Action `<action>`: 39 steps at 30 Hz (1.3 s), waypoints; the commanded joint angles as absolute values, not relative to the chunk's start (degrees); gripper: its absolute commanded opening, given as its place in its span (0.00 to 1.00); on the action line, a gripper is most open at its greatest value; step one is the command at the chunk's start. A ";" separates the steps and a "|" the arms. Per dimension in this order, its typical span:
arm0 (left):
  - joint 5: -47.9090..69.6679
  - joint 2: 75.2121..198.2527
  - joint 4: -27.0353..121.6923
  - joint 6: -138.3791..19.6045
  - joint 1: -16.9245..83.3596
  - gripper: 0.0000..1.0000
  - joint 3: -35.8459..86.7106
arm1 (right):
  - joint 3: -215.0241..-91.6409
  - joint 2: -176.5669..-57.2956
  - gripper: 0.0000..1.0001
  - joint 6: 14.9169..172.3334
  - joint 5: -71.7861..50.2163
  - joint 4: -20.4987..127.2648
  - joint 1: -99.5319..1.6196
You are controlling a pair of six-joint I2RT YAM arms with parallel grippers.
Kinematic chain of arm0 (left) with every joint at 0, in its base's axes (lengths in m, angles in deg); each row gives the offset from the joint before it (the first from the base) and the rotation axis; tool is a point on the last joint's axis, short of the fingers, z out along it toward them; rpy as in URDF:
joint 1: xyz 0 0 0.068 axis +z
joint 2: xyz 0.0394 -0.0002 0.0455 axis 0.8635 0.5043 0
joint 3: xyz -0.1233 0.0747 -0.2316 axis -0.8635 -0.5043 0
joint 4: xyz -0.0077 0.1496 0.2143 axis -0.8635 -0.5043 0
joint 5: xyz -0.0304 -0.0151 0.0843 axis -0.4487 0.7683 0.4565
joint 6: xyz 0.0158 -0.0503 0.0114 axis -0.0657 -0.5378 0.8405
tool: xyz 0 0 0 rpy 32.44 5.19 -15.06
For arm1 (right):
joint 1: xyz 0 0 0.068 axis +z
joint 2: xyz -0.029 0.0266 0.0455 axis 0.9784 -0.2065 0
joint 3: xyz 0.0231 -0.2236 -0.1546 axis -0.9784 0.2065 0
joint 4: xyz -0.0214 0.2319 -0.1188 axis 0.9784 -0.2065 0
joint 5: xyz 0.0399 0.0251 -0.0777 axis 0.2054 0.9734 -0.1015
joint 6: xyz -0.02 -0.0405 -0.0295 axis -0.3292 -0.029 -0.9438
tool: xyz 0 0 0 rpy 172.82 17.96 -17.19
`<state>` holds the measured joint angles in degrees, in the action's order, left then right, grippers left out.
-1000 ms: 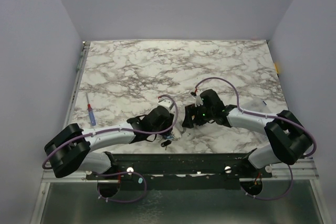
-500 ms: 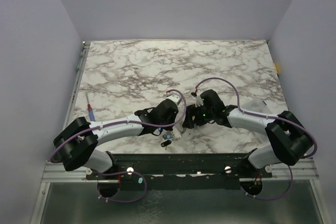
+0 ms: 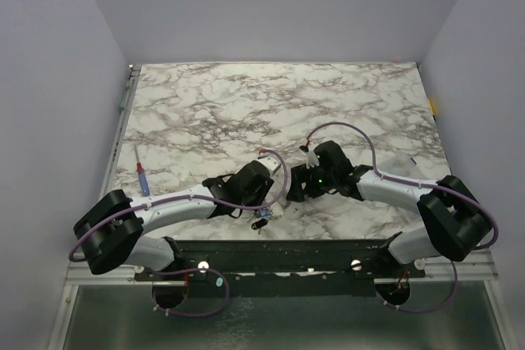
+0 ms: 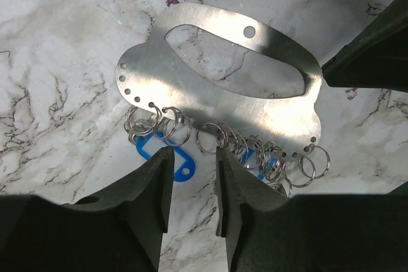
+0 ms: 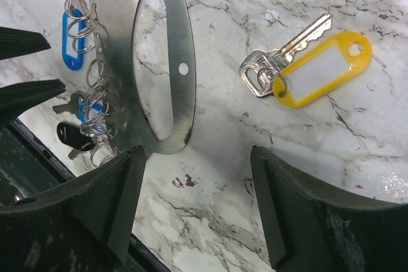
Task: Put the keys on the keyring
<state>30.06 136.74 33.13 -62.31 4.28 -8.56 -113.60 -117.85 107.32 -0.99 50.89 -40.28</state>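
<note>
The keyring is a flat steel plate (image 4: 150, 78) with an oval cutout and a row of split rings (image 4: 220, 139) along one edge, lying on the marble between both grippers. A blue tag (image 4: 183, 171) hangs under the rings. My left gripper (image 4: 191, 157) is narrowly open and empty, its tips just short of the rings. In the right wrist view the plate (image 5: 118, 62) lies at upper left with the blue tag (image 5: 73, 55) and a black key head (image 5: 69, 135). A silver key with a yellow tag (image 5: 322, 68) lies loose beyond my right gripper (image 5: 197, 157), which is wide open and empty.
A thin red-and-blue stick (image 3: 143, 179) lies near the table's left edge. The black front rail (image 3: 279, 252) runs just behind both grippers (image 3: 279, 194). A small yellow object (image 3: 432, 105) sits at the right edge. The far marble (image 3: 279, 104) is bare.
My left arm swung forward and right toward the plate, then drew back a little to the left. The right arm has hardly moved.
</note>
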 commanded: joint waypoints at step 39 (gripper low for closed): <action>26.97 148.88 36.99 -71.97 3.82 0.25 -3.67 | -112.71 -117.61 0.76 107.49 -1.09 50.20 -40.04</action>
<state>28.59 147.43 37.59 -71.21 4.08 -4.74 -113.47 -117.85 107.35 -0.97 50.89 -40.28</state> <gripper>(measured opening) 0.277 0.761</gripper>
